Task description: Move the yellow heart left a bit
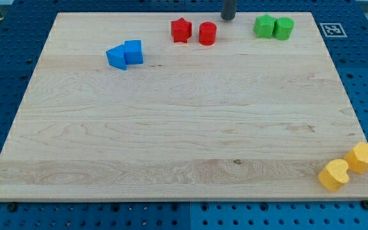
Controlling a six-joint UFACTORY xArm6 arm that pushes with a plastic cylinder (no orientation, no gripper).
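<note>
Yellow heart [333,175] far toward view's bottom-right from my tip [227,18]; no gripper, nothing held

readable text: none | sign: black-and-white fiducial marker [330,29] | on: blue table, just right of board's [171,128] top-right corner

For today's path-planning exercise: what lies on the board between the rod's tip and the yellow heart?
Nothing: in the camera view, bare wood runs from my tip at the view's top to the yellow heart at bottom right.
</note>
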